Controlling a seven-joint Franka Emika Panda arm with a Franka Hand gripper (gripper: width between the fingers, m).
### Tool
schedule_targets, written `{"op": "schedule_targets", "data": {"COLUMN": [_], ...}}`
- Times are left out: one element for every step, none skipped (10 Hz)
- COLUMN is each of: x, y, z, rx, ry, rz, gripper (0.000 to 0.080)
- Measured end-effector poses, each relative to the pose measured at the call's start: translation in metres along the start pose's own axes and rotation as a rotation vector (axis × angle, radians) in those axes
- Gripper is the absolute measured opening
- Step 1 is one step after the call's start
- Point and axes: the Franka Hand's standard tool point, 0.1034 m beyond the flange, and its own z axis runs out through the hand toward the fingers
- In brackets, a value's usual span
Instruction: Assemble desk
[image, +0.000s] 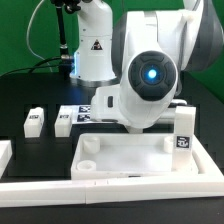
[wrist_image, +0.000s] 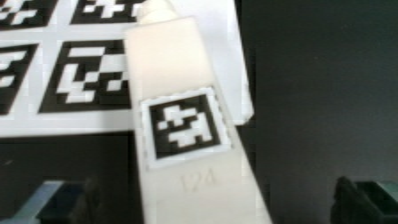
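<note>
Arm (image: 150, 70) is hanging over the black tabletop (image: 20, 95), blocking much of it. Desk tray (image: 130, 158) is sitting in front, one socket holding an upright leg. Marker board (wrist_image: 71, 60) is lying beneath one leg (wrist_image: 183, 125) crossing its edge; another leg (image: 33, 122) is standing well apart. End effector (wrist_image: 210, 200) is straddling the near leg, fingers apart, gripping nothing. Risk: closing off-centre, twisting the leg or snagging the board.

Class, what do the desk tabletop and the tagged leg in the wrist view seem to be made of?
Tabletop: likely white plastic, matte; uniform and moulded-looking, with round sockets. Leg: apparently the same white plastic, smooth, faintly glossy; its tag looks like a printed sticker.
</note>
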Motion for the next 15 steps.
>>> {"op": "schedule_targets", "data": {"x": [0.000,0.001,0.001,0.001,0.001,0.001,0.001,0.001,0.001,-0.002,-0.013,-0.018,-0.026,-0.032,-0.037], "y": [0.001,0.001,0.002,0.002,0.003,0.003,0.003,0.003,0.004,0.004,0.007,0.016,0.027,0.038,0.051], "z": [-0.001,0.000,0.000,0.000,0.000,0.000,0.000,0.000,0.000,-0.003,-0.035,-0.080,-0.098,-0.113,-0.123], "rx": [-0.001,-0.001,0.000,0.000,0.001,0.002,0.002,0.002,0.003,0.009,0.044,0.103,0.118,0.129,0.138], "ry": [0.003,0.002,0.001,0.001,0.001,0.001,0.001,0.001,0.001,-0.010,-0.031,0.056,0.084,0.108,0.131], "rz": [0.000,0.001,0.002,0.002,0.003,0.003,0.004,0.004,0.004,0.007,0.013,0.029,0.035,0.020,0.000], "gripper": [0.0649,0.0527,0.0527,0.0391,0.0287,0.0287,0.0287,0.0287,0.0287,0.0287,0.0287,0.0287,0.0287,0.0287,0.0287]}}
